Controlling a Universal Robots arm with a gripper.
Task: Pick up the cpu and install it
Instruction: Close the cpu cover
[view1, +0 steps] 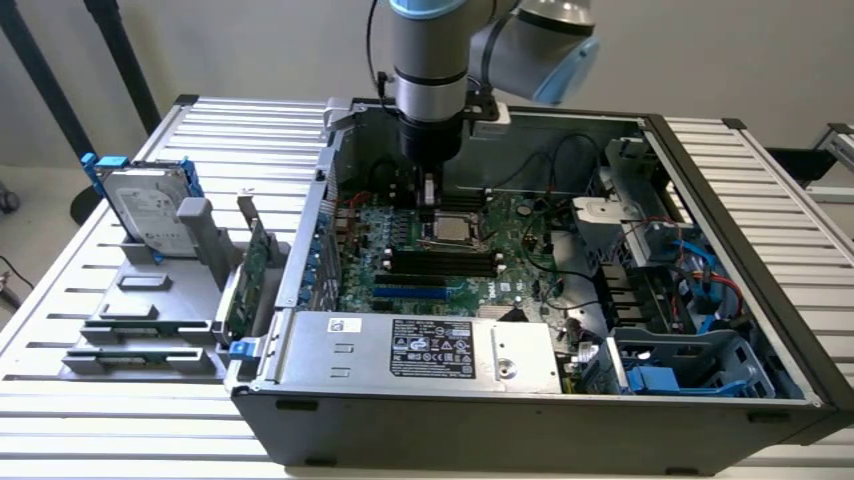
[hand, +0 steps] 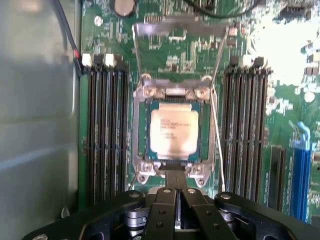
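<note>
CPU (hand: 174, 131) lies flat, silver top up, inside the socket frame (hand: 141, 150) on the motherboard (hand: 107, 37). The load plate (hand: 177, 29) stands open on the far side.

We judge the step in hand to be seating. It is done well if the chip sits level with all four edges dropped inside the frame, and if any contact is light and straight down, with no sideways shove.

Gripper (hand: 175, 176): jaws fully closed, holding nothing. The tips are at the frame edge just beside the CPU, apparently not touching it.

Memory slots (hand: 105, 130) flank the socket, all inside the open computer case (view1: 534, 430).
</note>
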